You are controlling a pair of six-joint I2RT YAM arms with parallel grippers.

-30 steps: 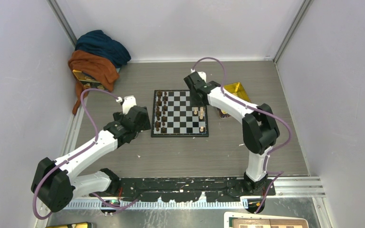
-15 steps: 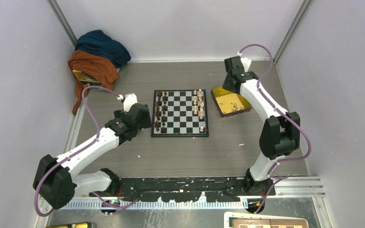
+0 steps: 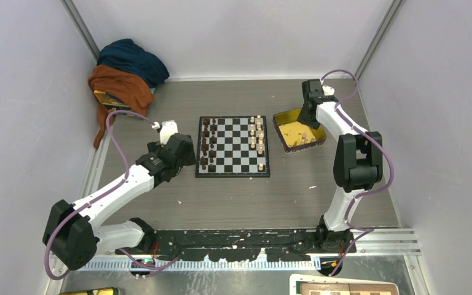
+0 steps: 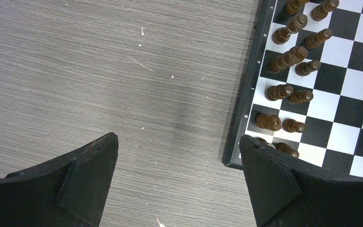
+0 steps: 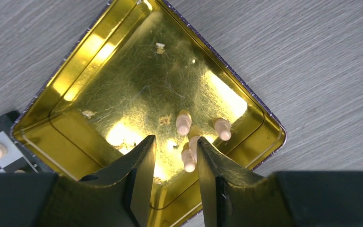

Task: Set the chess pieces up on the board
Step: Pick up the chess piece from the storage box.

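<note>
Tiny light-tan wooden chess pieces [image 3: 256, 132], split between two places: most upright in two files along the 3 o'clock side of the square black-and-white chequered board [image 3: 233, 150], a few more standing upright in the shiny yellow rectangular metal tray [image 3: 286, 126]. Tray turned diamond-wise on the grey wood-grain surface [image 3: 239, 196], just beside the board at its 2 to 3 o'clock, one corner close to the board's dark border. Dark brown wooden chess pieces [image 3: 208, 144] upright in two files along the board's 9 o'clock side.

Right claw [image 5: 175, 142] poised over the tray's floor, fingers partly parted, gripping nothing. One loose light piece showing in the gap, hard by the inner face of one finger [image 5: 215, 184]; contact there impossible to tell.

Left claw [image 4: 177, 142] spread wide and empty, over bare surface at 9 o'clock of the board. One of its fingertips [image 4: 264, 165] overlapping the board's corner in the wrist view, next to the dark pieces.
</note>
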